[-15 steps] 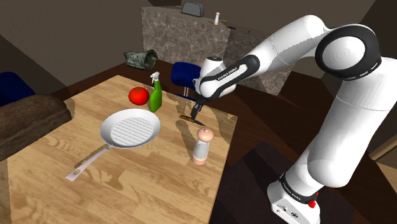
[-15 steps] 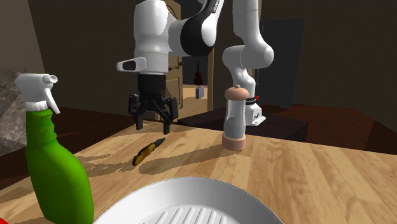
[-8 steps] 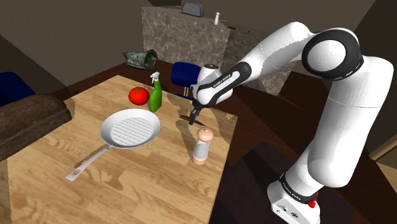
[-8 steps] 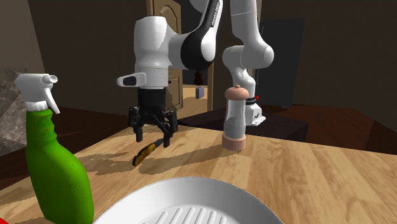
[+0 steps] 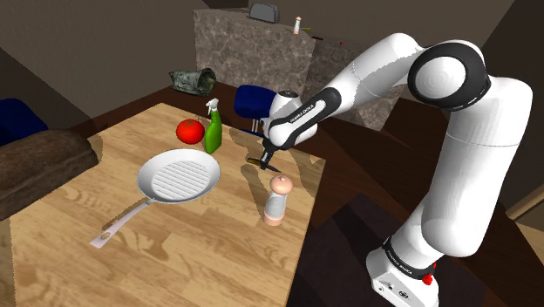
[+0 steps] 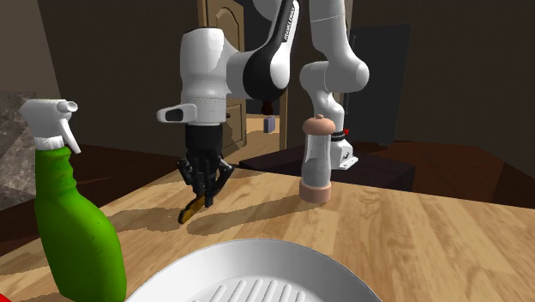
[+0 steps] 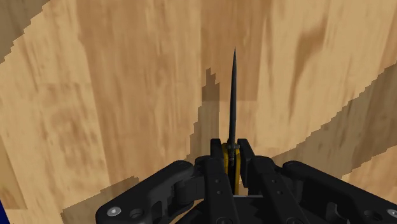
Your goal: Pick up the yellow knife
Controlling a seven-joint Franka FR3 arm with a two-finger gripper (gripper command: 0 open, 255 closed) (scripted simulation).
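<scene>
Yellow knife (image 7: 231,121) lay on the wooden desk (image 7: 114,95), its handle clasped between the fingers of the tool (image 7: 232,153), which had stood apart around it half a second before. The dark blade pointed away over bare wood. A pepper mill (image 5: 277,199) stood near, and the desk's far edge lay close beyond.

Small unreadable lettering on forearm (image 5: 307,105)

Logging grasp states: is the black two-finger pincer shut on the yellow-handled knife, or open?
Shut on the yellow-handled knife. Wrist view: both fingers of the black pincer clasp its handle between them.
</scene>
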